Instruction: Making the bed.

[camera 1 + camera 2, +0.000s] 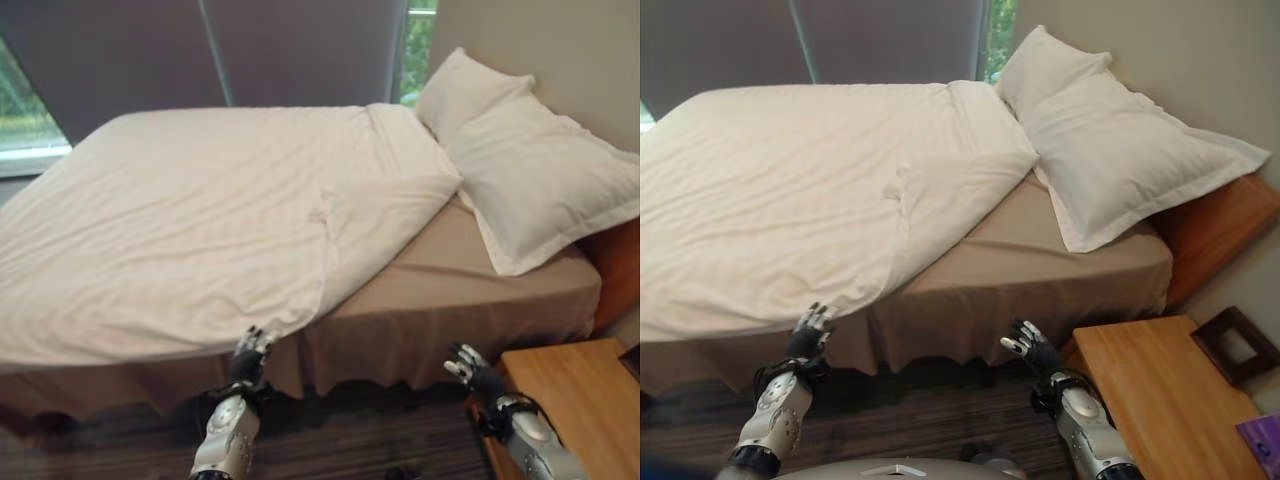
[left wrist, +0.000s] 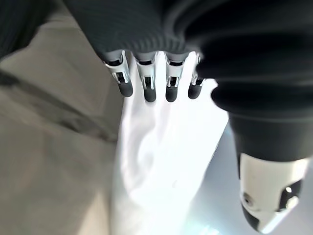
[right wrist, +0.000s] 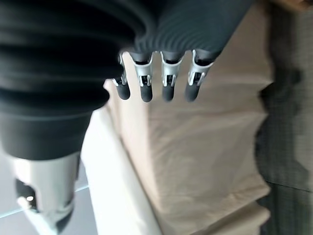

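Two hands are held low in front of the bed (image 1: pixel 440 300), and nothing is held in either one. The left hand (image 1: pixel 250 357) is raised just under the hanging edge of the white duvet (image 1: pixel 200 230). Its fingers (image 2: pixel 146 88) are seen loose and spread, with the white cloth just past them. The right hand (image 1: pixel 470 368) is held near the wooden side table (image 1: pixel 570 400), well apart from the duvet. Its fingers (image 3: pixel 166 88) are loose and spread too, and the tan bed skirt (image 3: pixel 205 161) is seen past them.

It looks like the start of the job, with the duvet not yet grabbed. The step in hand seems to be the reach for the duvet's near edge. Next, the edge would need to be pinched by the left hand. The right hand would need to be brought over to the duvet as well. Then the cloth could be pulled toward the pillows.

The duvet is white and soft, with many small wrinkles. It is spread over most of the bed, but its top corner is folded back and bunched. A strip of tan sheet (image 1: pixel 470 260) is left bare near the head of the bed. Two white pillows (image 1: pixel 530 170) are leaned there against the wall.
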You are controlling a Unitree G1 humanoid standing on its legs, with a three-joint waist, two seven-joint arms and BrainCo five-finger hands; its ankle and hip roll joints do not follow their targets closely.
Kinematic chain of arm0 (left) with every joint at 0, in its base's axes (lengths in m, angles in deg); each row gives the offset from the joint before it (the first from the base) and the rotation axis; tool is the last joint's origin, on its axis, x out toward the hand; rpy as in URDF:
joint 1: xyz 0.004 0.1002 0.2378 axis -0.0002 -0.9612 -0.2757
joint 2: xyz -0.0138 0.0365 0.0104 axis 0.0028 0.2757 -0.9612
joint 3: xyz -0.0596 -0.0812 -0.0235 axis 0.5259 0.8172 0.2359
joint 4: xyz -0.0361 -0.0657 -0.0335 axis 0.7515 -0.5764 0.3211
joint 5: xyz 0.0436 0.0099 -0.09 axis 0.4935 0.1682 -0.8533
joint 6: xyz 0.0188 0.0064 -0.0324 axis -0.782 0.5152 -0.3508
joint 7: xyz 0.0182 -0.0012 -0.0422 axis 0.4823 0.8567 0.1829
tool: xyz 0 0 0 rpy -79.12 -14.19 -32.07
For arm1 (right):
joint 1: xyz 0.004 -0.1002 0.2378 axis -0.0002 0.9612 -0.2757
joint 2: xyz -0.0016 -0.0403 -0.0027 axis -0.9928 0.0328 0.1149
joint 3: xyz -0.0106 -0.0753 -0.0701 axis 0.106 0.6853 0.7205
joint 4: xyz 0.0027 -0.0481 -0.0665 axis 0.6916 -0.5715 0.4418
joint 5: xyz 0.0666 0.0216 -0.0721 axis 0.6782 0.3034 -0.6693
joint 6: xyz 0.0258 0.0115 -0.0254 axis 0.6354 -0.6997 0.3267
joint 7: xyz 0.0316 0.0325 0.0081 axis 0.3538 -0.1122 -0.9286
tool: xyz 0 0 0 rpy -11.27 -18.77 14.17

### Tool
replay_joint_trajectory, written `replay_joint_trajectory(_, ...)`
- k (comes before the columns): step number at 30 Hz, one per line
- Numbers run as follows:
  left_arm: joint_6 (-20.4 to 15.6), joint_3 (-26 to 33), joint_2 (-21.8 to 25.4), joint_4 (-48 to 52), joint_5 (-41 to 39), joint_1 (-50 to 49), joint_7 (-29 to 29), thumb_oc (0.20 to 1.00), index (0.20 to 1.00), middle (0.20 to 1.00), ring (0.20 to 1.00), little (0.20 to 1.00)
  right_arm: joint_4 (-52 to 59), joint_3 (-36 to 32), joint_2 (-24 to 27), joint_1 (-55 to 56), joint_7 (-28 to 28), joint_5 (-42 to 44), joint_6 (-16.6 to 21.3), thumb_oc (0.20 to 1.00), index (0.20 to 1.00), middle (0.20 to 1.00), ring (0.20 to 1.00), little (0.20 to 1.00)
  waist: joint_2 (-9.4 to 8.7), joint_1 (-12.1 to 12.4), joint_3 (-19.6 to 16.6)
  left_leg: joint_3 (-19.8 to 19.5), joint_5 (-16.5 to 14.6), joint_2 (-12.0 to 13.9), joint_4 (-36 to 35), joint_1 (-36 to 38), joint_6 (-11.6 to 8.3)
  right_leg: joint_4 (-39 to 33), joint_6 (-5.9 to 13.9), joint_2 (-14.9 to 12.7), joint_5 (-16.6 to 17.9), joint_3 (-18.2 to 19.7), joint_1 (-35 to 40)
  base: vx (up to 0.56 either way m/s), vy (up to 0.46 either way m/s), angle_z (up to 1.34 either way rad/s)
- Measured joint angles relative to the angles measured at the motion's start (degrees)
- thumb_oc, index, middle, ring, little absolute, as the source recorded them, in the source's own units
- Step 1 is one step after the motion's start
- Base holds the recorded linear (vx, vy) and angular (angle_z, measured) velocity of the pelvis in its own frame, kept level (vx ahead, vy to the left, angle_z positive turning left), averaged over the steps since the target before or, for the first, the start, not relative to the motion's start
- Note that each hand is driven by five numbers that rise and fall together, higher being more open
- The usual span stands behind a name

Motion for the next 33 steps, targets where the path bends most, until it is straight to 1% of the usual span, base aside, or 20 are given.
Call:
replay_joint_trajectory(2,0.71,-1.59,-0.39,-1.01,0.11,-0.79,-0.2,1.0,1.0,1.0,1.0,1.0,-0.59,-1.89,-0.14,-0.32,0.54,0.46,-0.07,1.0,1.0,1.0,1.0,1.0,-0.27,0.52,1.48,1.94,0.78,-0.04,-0.78,-0.97,0.09,-1.48,-0.56,-0.07,0.74,-1.63,0.6,0.08,-0.046,0.5)
replay_joint_trajectory(4,1.54,-2.36,-0.53,-1.11,0.18,-1.39,-0.43,1.0,1.0,1.0,1.0,1.0,-0.66,-4.06,0.02,-2.23,1.75,1.22,0.0,1.0,1.0,1.0,1.0,1.0,2.04,0.63,4.17,2.72,1.63,-0.49,-3.14,-0.56,1.31,-1.18,-0.58,-0.1,0.59,-2.09,0.21,0.1,-0.029,0.26)
replay_joint_trajectory(6,1.6,-2.29,-0.68,-1.04,0.22,-2.05,-0.39,1.0,1.0,1.0,1.0,1.0,-0.68,-4.47,0.05,-2.57,2.24,1.24,0.05,1.0,1.0,1.0,1.0,1.0,3.19,0.57,4.87,-0.84,2.42,-2.08,-5.7,0.49,1.75,-1.43,-0.09,-0.36,0.96,-1.9,0.13,0.1,-0.024,0.08)
replay_joint_trajectory(7,1.57,-2.12,-0.64,-0.84,0.22,-2.57,-0.31,1.0,1.0,1.0,1.0,1.0,-0.68,-4.33,-0.07,-2.47,2.26,1.27,0.05,1.0,1.0,1.0,1.0,1.0,4.0,0.62,4.81,-1.03,3.7,-2.22,-6.53,1.12,2.87,-1.49,0.18,-0.29,1.09,-1.85,0.27,0.1,0.002,-0.02)
replay_joint_trajectory(12,1.23,0.64,-0.19,-0.1,0.29,-1.64,1.12,1.0,1.0,1.0,1.0,1.0,-0.77,-3.49,-2.51,-2.89,2.23,3.24,0.05,1.0,1.0,1.0,1.0,1.0,3.82,1.9,5.24,-1.82,4.84,-3.54,-9.78,3.33,4.79,-2.24,1.82,-1.0,1.65,-1.85,1.31,0.13,0.091,-0.01)
replay_joint_trajectory(13,1.23,0.87,-0.27,-0.6,0.3,-1.39,1.35,1.0,1.0,1.0,1.0,1.0,-0.61,-3.12,-2.06,-3.42,2.16,3.04,0.08,1.0,1.0,1.0,1.0,1.0,4.15,1.71,5.54,-2.0,4.58,-4.05,-10.61,4.12,5.44,1.22,2.76,-1.33,0.95,-1.77,-0.12,0.06,0.172,-0.19)
replay_joint_trajectory(14,1.04,1.09,-0.2,-1.19,0.39,-0.65,2.04,1.0,1.0,1.0,1.0,1.0,-0.34,-2.31,-1.84,-4.35,1.97,1.93,0.37,1.0,1.0,1.0,1.0,1.0,5.13,1.67,6.45,-1.73,4.33,-3.39,-10.86,4.25,6.46,12.13,5.29,-1.87,-1.56,-0.62,-4.96,0.05,0.168,-0.22)
replay_joint_trajectory(15,1.03,1.1,-0.14,-1.51,0.45,0.35,2.37,1.0,1.0,1.0,1.0,1.0,-0.48,-2.02,-1.59,-5.95,2.09,1.1,0.39,1.0,1.0,1.0,1.0,1.0,5.69,1.63,8.01,-1.63,4.03,-3.12,-10.13,4.35,7.13,21.83,6.26,-2.63,-2.1,0.19,-9.52,0.06,0.148,-0.01)
replay_joint_trajectory(16,1.07,1.04,0.13,-1.49,0.79,0.99,2.64,1.0,1.0,1.0,1.0,1.0,0.01,-1.36,-1.58,-6.19,2.03,0.96,0.32,1.0,1.0,1.0,1.0,1.0,5.56,1.05,8.67,-1.98,3.88,-3.18,-9.31,4.73,8.04,33.46,8.63,-4.8,-3.45,0.75,-15.87,0.13,0.096,0.17)
replay_joint_trajectory(18,0.99,0.55,1.1,-1.31,1.71,1.33,2.83,1.0,1.0,1.0,1.0,1.0,0.18,-0.53,-2.68,-6.24,2.06,0.94,0.28,1.0,1.0,1.0,1.0,1.0,4.57,0.92,8.82,-2.31,2.91,-4.49,-8.57,4.8,8.92,40.23,8.79,-7.21,-3.73,3.04,-19.58,0.21,0.009,0.22)
replay_joint_trajectory(20,1.05,0.19,1.88,-1.17,3.13,0.09,2.92,1.0,1.0,1.0,1.0,1.0,1.27,-0.62,-3.29,-6.54,1.95,0.95,0.39,1.0,1.0,1.0,1.0,1.0,4.32,0.58,8.75,-2.05,2.99,-4.87,-8.64,5.33,9.57,40.44,8.46,-9.0,-3.97,3.26,-20.47,0.4,-0.107,0.08)
replay_joint_trajectory(21,1.13,0.19,2.11,-1.13,3.14,-0.1,2.86,1.0,1.0,1.0,1.0,1.0,1.27,-0.67,-3.3,-6.49,1.93,0.96,0.35,1.0,1.0,1.0,1.0,1.0,4.38,0.42,8.74,-2.61,2.07,-4.89,-8.84,5.96,8.54,38.51,8.44,-9.97,-4.14,2.85,-20.65,0.39,-0.163,0.12)
replay_joint_trajectory(22,1.14,0.31,2.17,-1.14,3.13,0.13,2.75,1.0,1.0,1.0,1.0,1.0,1.46,-1.33,-3.29,-6.4,1.82,1.08,0.35,1.0,1.0,1.0,1.0,1.0,4.75,-0.06,8.52,-3.49,2.19,-4.84,-9.2,5.58,8.28,26.23,8.44,-10.25,-4.22,1.48,-17.87,0.41,-0.198,0.18)
replay_joint_trajectory(23,1.11,0.52,2.23,-1.17,3.12,0.72,2.66,1.0,1.0,1.0,1.0,1.0,1.54,-1.52,-3.26,-5.96,1.78,1.28,0.37,1.0,1.0,1.0,1.0,1.0,4.49,-0.43,8.32,-4.16,2.4,-5.01,-9.55,5.61,7.96,15.83,8.76,-9.68,-3.26,5.07,-16.4,0.38,-0.189,0.3)
replay_joint_trajectory(26,1.12,-0.06,2.19,-2.0,3.04,2.82,2.73,1.0,1.0,1.0,1.0,1.0,1.67,-1.38,-3.5,-4.25,2.07,1.42,0.26,1.0,1.0,1.0,1.0,1.0,3.0,-2.15,7.3,-7.62,2.25,-5.15,-10.65,5.83,6.6,1.95,9.27,-8.32,0.83,10.11,-13.28,0.31,-0.219,0.53)
replay_joint_trajectory(28,0.8,-1.86,2.48,-1.89,2.98,3.64,2.73,1.0,1.0,1.0,1.0,1.0,1.52,-0.97,-4.11,-3.55,2.13,1.44,0.27,1.0,1.0,1.0,1.0,1.0,0.34,-2.88,5.23,-9.46,1.89,-5.09,-11.17,8.13,5.17,2.49,7.79,-7.46,2.74,9.06,-10.93,0.32,-0.228,0.68)
replay_joint_trajectory(29,0.81,-2.3,1.93,-2.08,2.94,3.59,2.91,1.0,1.0,1.0,1.0,1.0,0.69,-0.95,-4.13,-4.07,2.14,1.43,0.36,1.0,1.0,1.0,1.0,1.0,0.22,-3.1,4.72,-10.22,1.02,-4.18,-10.69,9.01,3.89,2.69,6.41,-6.1,4.69,9.39,-9.59,0.33,-0.268,0.43)
replay_joint_trajectory(30,0.81,-3.38,1.67,-2.24,2.93,3.26,2.88,1.0,1.0,1.0,1.0,1.0,0.17,-1.05,-4.29,-3.91,2.31,1.45,0.33,1.0,1.0,1.0,1.0,1.0,0.26,-3.09,3.69,-11.16,0.21,-3.27,-8.91,9.19,2.56,2.63,6.36,-5.52,5.08,9.39,-8.71,0.26,-0.296,0.49)
replay_joint_trajectory(31,0.78,-4.96,1.58,-1.71,2.94,3.14,2.46,1.0,1.0,1.0,1.0,1.0,0.02,-1.32,-4.07,-4.03,2.35,1.68,0.43,1.0,1.0,1.0,1.0,1.0,0.42,-3.33,2.58,-11.63,-2.85,-1.06,-1.18,7.09,0.13,2.19,5.21,-3.78,5.45,7.83,-6.69,0.24,-0.332,0.44)
replay_joint_trajectory(33,0.55,-5.31,1.23,-1.71,2.97,3.56,2.04,1.0,1.0,1.0,1.0,1.0,0.22,-1.35,-3.64,-4.74,2.24,2.29,0.85,1.0,1.0,1.0,1.0,1.0,-0.49,-2.41,1.87,-11.31,-2.63,-0.26,13.34,-0.09,-1.08,0.6,2.87,-2.52,5.33,6.76,-4.71,0.21,-0.295,0.22)
